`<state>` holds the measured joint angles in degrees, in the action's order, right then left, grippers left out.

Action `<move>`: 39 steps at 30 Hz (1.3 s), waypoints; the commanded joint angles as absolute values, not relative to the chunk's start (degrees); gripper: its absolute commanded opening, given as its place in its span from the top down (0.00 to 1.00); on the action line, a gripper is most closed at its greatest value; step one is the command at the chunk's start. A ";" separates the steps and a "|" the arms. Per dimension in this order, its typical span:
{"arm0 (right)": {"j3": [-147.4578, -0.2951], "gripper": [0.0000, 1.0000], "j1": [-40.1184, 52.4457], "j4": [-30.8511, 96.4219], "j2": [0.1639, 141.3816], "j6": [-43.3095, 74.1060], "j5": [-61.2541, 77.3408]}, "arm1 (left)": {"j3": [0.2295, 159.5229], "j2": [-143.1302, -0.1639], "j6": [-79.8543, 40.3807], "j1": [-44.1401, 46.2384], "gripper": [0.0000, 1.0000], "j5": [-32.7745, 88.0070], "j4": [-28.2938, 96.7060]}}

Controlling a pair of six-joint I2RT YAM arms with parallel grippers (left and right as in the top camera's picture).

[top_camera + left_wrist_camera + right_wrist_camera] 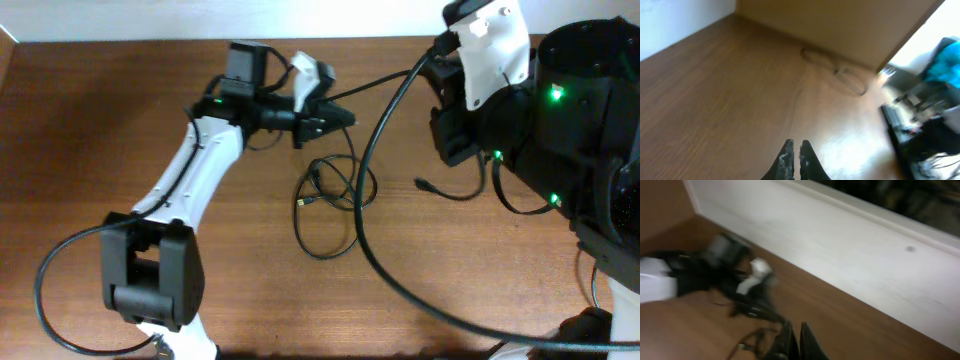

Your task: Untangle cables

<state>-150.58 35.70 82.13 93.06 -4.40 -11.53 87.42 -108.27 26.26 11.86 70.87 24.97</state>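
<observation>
Two claws, both closed, each with a cable held between the fingers. Left claw [795, 159]: fingertips pressed together over bare table [715, 100]. The cables [335, 195] lie as a loose tangle of thin black loops near its tips, one running up between them. Right claw [795, 340]: fingers together on a cable. Blurred cable loops show just left of its tips, with the left arm [670, 280] beyond them.

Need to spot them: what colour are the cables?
The cables are black; overhead shows them best.
</observation>
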 commanded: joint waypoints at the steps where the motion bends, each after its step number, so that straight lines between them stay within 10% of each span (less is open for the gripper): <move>1: -151.09 0.96 35.48 83.26 91.70 -3.75 -24.88 | 87.90 -108.60 25.30 6.79 1.00 89.21 24.91; 10: -151.02 0.96 28.67 90.02 94.15 -4.23 -9.93 | 87.92 -90.48 17.58 4.43 1.00 90.00 10.26; 17: -150.91 0.22 28.47 94.15 100.62 -22.41 16.78 | 87.92 -84.51 -21.74 4.43 1.00 85.93 -29.54; 23: -150.91 0.01 28.47 94.19 102.24 -32.82 33.30 | 87.92 -84.51 -25.12 2.83 1.00 86.35 -31.05; 32: -150.91 0.02 28.47 89.14 106.41 -33.87 42.24 | 87.92 -84.51 -26.11 5.65 1.00 87.48 -31.05; 37: -150.91 0.50 28.47 87.15 106.45 -33.87 42.74 | 87.92 -84.51 -26.13 5.65 1.00 87.68 -31.03; 39: -150.91 0.53 28.47 87.11 106.45 -33.87 44.01 | 87.92 -84.51 -26.13 6.46 1.00 87.66 -31.03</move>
